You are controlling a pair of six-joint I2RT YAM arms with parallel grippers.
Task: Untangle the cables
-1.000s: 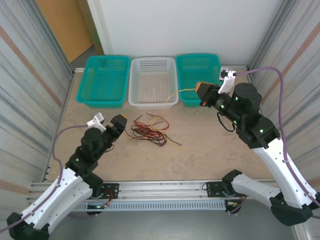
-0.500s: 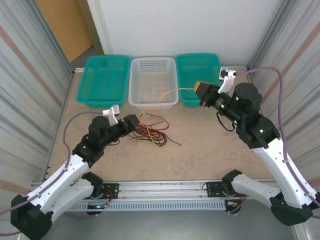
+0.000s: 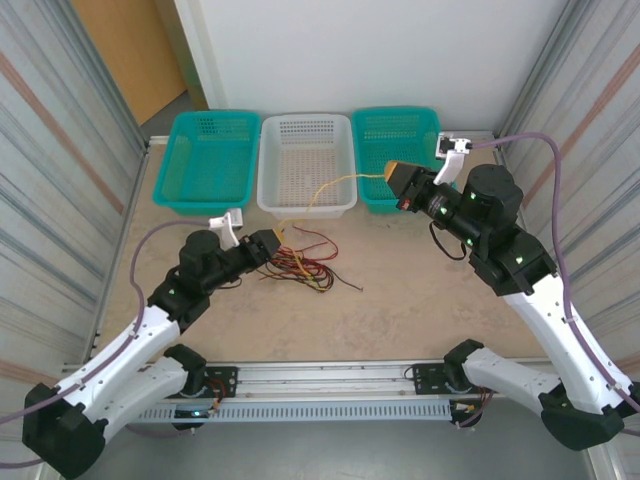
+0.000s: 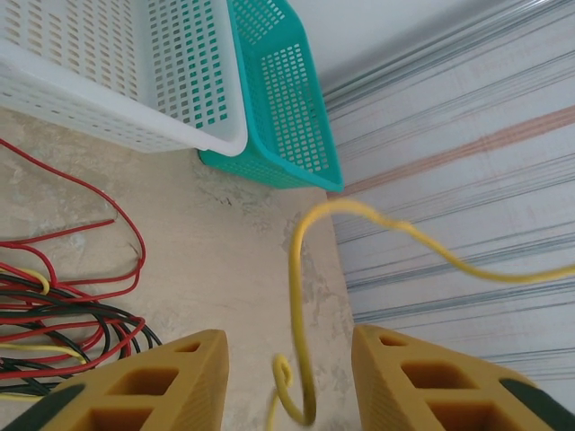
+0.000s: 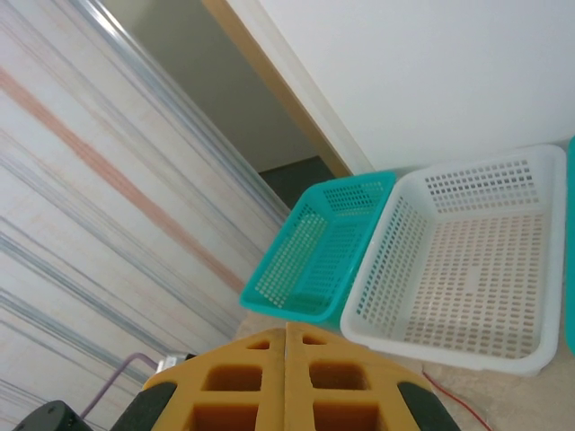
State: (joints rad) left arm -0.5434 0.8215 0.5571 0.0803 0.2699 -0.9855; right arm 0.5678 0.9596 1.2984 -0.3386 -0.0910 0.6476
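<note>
A: Left gripper [image 3: 272, 240] [image 4: 287, 339] has pushed forward to the red and black cables [image 3: 300, 262] [image 4: 63, 314] since a second ago, jaws narrowing. Status?
B: Jaws apart, straddling the yellow cable [image 3: 330, 185] [image 4: 295, 269], not pinching it. The rest lie tangled on the table [image 3: 400, 290] just right of it.
A: Right side?
B: Yellow cable arcs up across the white basket [image 3: 306, 206] front rim to the right gripper [image 3: 392, 176] [image 5: 285, 337], clamped shut on its end, above the table.
</note>
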